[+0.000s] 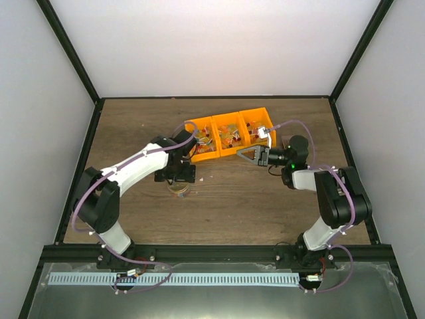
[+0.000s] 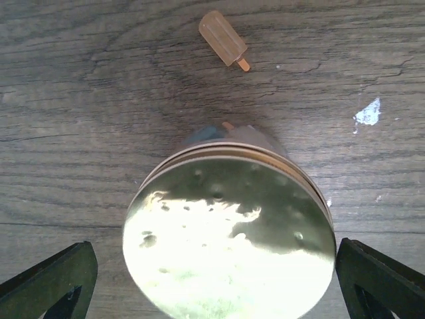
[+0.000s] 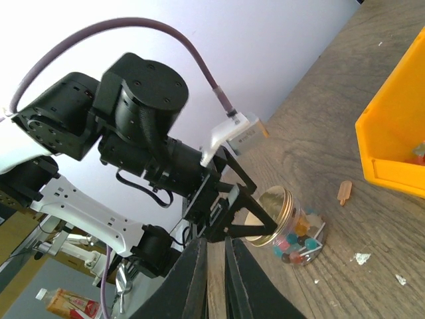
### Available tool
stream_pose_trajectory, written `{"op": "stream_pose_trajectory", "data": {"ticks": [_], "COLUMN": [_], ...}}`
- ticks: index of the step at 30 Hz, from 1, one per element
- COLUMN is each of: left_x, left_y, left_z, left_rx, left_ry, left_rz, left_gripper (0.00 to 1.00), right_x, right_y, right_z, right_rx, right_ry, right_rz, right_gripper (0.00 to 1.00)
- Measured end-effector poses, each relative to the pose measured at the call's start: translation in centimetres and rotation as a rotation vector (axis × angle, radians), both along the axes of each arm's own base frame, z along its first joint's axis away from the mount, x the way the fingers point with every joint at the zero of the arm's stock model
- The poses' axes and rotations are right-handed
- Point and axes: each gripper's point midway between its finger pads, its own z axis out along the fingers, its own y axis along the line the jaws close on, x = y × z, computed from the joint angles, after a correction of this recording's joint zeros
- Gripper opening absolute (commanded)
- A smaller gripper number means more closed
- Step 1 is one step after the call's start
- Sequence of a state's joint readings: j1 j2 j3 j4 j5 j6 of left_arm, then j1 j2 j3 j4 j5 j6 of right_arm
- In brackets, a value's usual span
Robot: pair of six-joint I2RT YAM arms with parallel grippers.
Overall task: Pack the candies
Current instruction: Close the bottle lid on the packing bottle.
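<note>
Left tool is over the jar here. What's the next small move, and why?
Probably close the left tool on the gold lid. Its fingers stand open on either side of the lid, apparently not touching it, and the jar of candies is capped.

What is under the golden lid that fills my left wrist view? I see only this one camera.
Observer: A clear jar, standing upright, with coloured candies inside.
Operator: Where are the bins from there?
Observer: Three orange bins stand in a row farther back and to the right of the jar. They hold more candies.
Operator: Is the right hand near the jar?
Observer: No. The right hand is by the front of the bins, apart from the jar.
</note>
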State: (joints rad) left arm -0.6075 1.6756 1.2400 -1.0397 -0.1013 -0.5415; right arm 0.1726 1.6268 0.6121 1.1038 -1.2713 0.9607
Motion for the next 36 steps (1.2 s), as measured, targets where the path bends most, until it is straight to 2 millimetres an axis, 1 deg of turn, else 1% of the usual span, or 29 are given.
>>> {"op": "stream_pose_trajectory", "data": {"ticks": [6,9,12,16,19,26,36], "left_x": [-0.1,-0.2,-0.2,-0.2,-0.2,-0.2,-0.7], "left_y": [0.1,0.1,0.1,0.2,0.1,0.0,0.2], "left_z": [1.8,2.4,2.6,3.0,3.3,2.9,1.3], "left_rx": [-0.022,-0.033,-0.036,-0.042,-0.044,-0.041,-0.034], "left_ry": [-0.035,-0.047,-0.05,-0.06,-0.063,-0.051,-0.024], "left_rz": [0.0,0.0,0.0,0.0,0.002,-0.009,-0.02], "left_gripper": [1.0,1.0,0.9,0.74,0.68,0.67,0.67], "right_x": [-0.6,-0.8,-1.0,-1.1,-1.1,-1.0,-1.0], "right_y": [-0.1,-0.1,-0.1,0.1,0.2,0.3,0.3], "right_z": [-0.8,-1.1,-1.1,-0.7,-0.6,-0.7,-0.8], "right_rx": [-0.004,-0.006,-0.006,-0.003,-0.002,-0.003,-0.006], "right_ry": [0.025,0.037,0.037,0.024,0.021,0.028,0.039], "right_rz": [-0.012,-0.015,-0.014,-0.016,-0.019,-0.024,-0.024], "right_gripper": [0.11,0.11,0.11,0.11,0.1,0.11,0.11]}}
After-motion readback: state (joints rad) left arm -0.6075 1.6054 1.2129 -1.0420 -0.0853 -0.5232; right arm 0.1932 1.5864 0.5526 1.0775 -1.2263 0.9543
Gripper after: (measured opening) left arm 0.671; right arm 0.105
